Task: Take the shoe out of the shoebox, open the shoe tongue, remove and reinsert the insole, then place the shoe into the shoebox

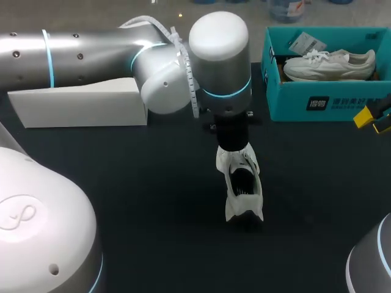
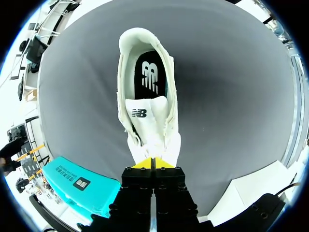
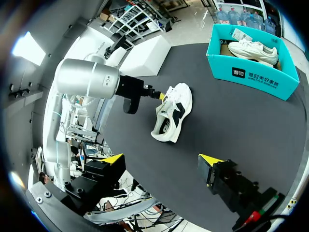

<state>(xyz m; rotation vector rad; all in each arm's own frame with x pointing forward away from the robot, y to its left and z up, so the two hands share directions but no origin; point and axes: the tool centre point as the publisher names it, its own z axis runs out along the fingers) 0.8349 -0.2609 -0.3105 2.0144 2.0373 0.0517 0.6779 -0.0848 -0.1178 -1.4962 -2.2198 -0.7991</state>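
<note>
Step in hand: opening the tongue [image 2: 146, 115]. Left end effector [image 2: 152, 163] pinched together on the shoe [image 1: 243, 183], standing on the surface [image 1: 146, 207], well apart from the shoebox [image 1: 317, 105]. Right end effector [image 3: 161, 159] spread apart, empty. Next, probably: reach inside, lift out the insole [image 2: 150, 76]

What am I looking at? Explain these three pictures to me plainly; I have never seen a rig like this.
This is a robot with two arms at a black table. The head view looks down from above and behind it. Each round picture comes from a camera on one arm's wrist, looking along its fingers. The left gripper has its yellow tips shut on the front end of a white shoe in the middle of the table. Its wrist view looks into the shoe, onto the dark insole. The right gripper is wide open and empty, off to the side. At the table's far right stands a teal shoebox with a second white shoe inside. A white lid-like piece lies at the far left.
</note>
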